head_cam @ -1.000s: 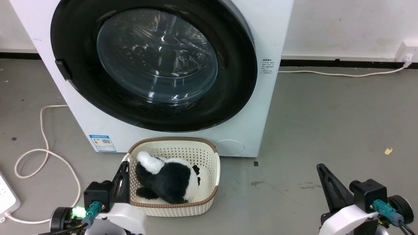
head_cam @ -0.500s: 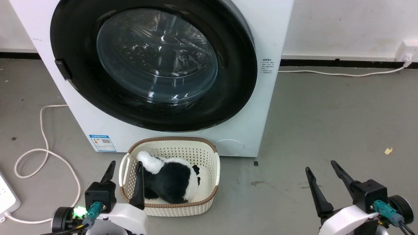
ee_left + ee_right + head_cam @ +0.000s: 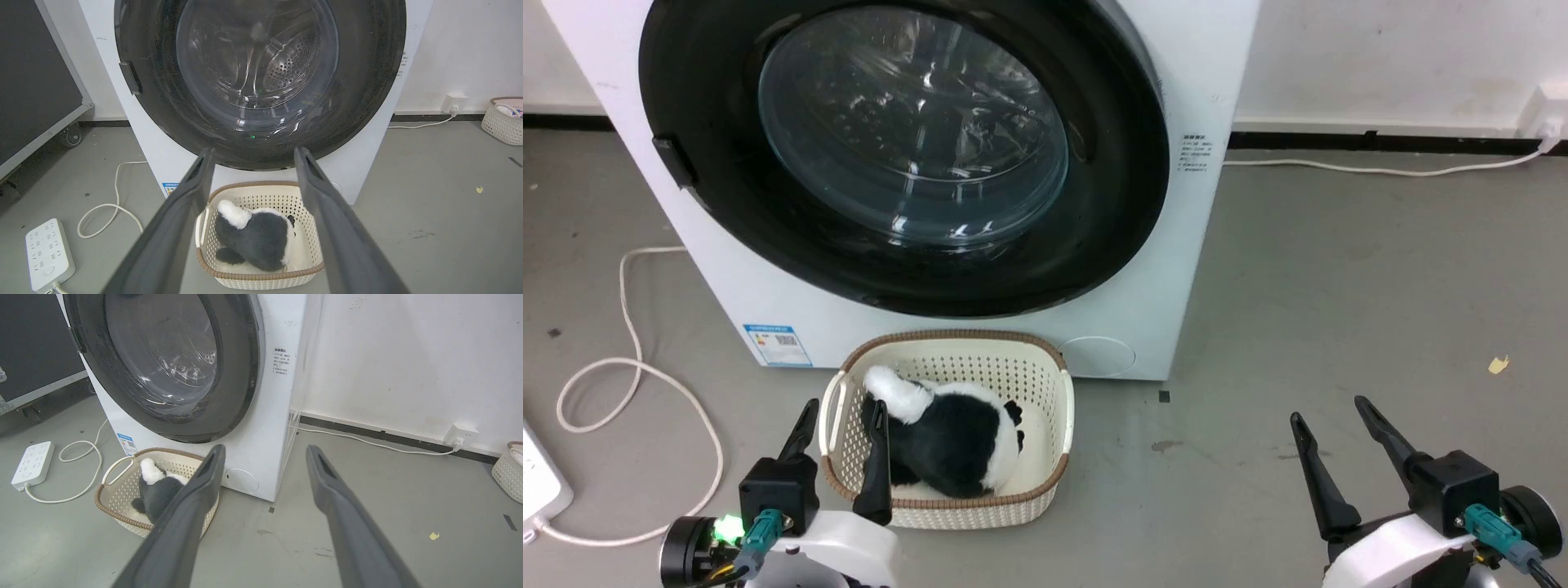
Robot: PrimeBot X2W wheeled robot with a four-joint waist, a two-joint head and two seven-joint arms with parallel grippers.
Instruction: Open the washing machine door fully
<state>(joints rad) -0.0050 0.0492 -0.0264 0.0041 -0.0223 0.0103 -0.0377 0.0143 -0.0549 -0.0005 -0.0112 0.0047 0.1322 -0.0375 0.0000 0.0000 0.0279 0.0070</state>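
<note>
The washer [image 3: 1188, 269] stands at 12 o'clock, its door [image 3: 907, 147] apparently shut. Door judged heavy, rigid, glossy and slippery, glass fragile. Best hold: the tab [image 3: 674, 162] at 9 o'clock. The left claw [image 3: 844, 404] and right claw [image 3: 1327, 408] are both spread, empty.

Things on the grey floor [image 3: 1339, 286]
A cream basket [image 3: 1059, 425] holds a black-and-white plush toy [image 3: 952, 441]; a white cable [image 3: 638, 363] loops near a power strip [image 3: 47, 253].
</note>
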